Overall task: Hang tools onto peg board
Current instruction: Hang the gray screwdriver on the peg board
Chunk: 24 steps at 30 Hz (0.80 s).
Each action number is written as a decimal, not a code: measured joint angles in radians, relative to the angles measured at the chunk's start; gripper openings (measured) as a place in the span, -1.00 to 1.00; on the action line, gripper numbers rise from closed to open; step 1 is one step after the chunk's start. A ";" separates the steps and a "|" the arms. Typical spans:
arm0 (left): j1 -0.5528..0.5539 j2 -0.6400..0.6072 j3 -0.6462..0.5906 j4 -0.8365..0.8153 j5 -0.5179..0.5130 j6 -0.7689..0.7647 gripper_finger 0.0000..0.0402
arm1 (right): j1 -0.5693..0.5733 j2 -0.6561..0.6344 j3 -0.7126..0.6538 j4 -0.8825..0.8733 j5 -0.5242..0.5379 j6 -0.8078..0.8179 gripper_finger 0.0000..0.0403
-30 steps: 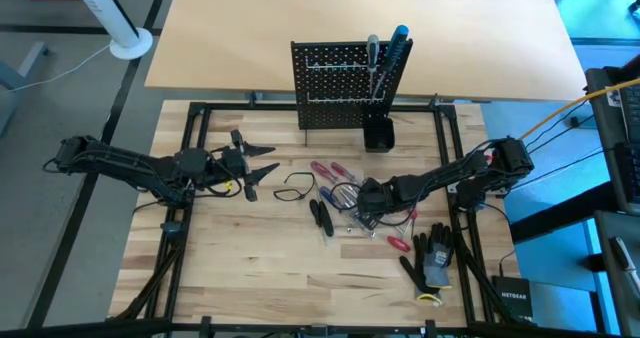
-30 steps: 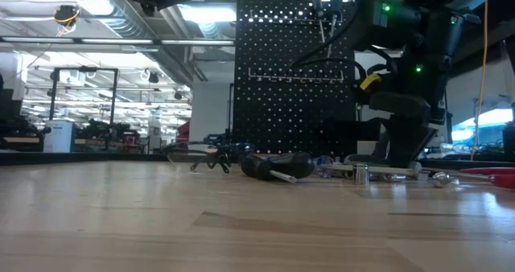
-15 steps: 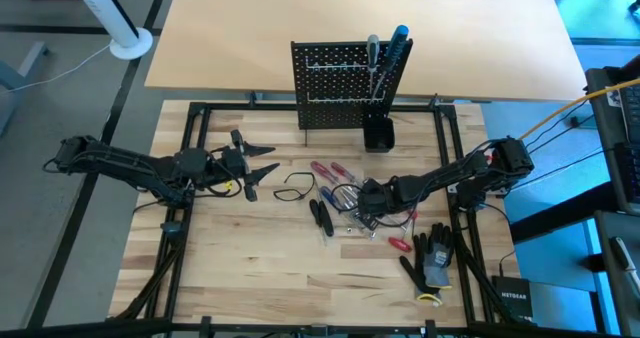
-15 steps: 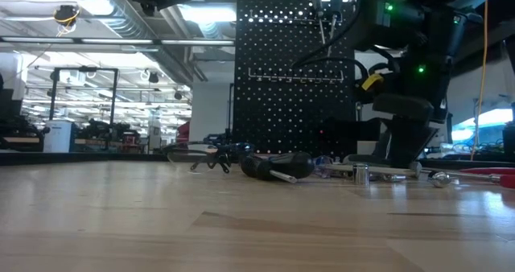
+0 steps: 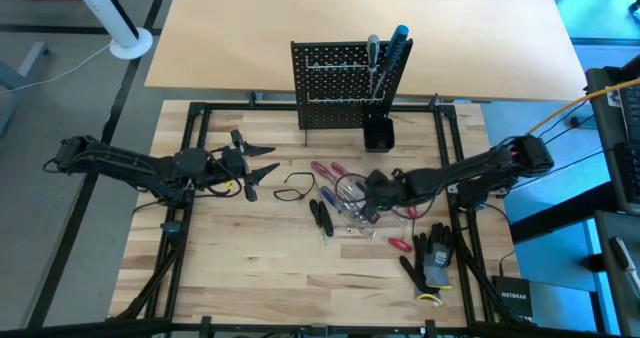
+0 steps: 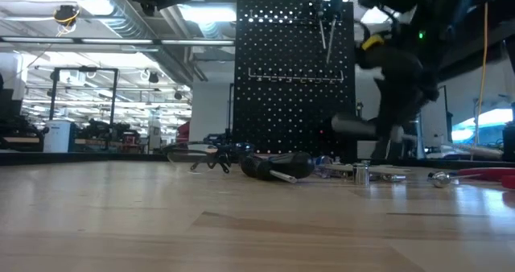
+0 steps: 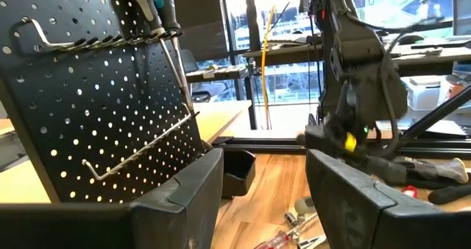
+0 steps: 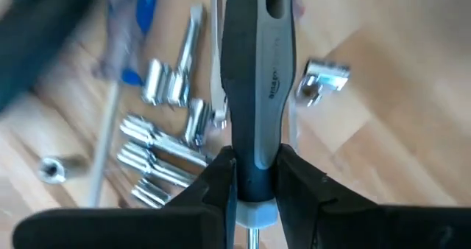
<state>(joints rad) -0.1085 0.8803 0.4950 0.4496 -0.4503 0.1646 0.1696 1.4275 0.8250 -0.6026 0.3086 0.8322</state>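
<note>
The right gripper [image 8: 254, 177] is clamped on a grey-handled screwdriver [image 8: 254, 79], whose handle runs straight out from between the fingers, above the pile of tools [image 5: 340, 200] at mid-table. Only the right wrist view shows this grip clearly; from above the gripper [image 5: 376, 190] hides it. The peg board [image 5: 345, 83] stands behind, two screwdrivers hung. The left gripper [image 5: 250, 168] waits well left, fingers apart.

Overhead and table-level views, both wrist cameras close, all but the right wrist view sharing the peg board [image 5: 340, 83]
</note>
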 joint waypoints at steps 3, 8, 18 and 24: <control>0.000 0.000 0.000 -0.001 0.000 0.000 -0.08 | 0.000 -0.047 0.023 -0.007 0.059 -0.002 -0.63; 0.000 0.000 0.000 -0.001 0.000 0.000 -0.08 | 0.000 -0.099 0.100 -0.002 0.196 -0.066 -0.62; 0.000 0.000 0.000 -0.004 0.000 0.000 -0.08 | 0.000 -0.118 0.294 0.030 0.535 -0.321 -0.62; 0.000 0.000 0.000 -0.004 0.000 0.000 -0.08 | 0.000 -0.118 0.359 0.194 0.706 -0.565 -0.62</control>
<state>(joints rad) -0.1085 0.8803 0.4950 0.4454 -0.4503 0.1642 0.1696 1.3093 1.1835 -0.4087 1.0142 0.2674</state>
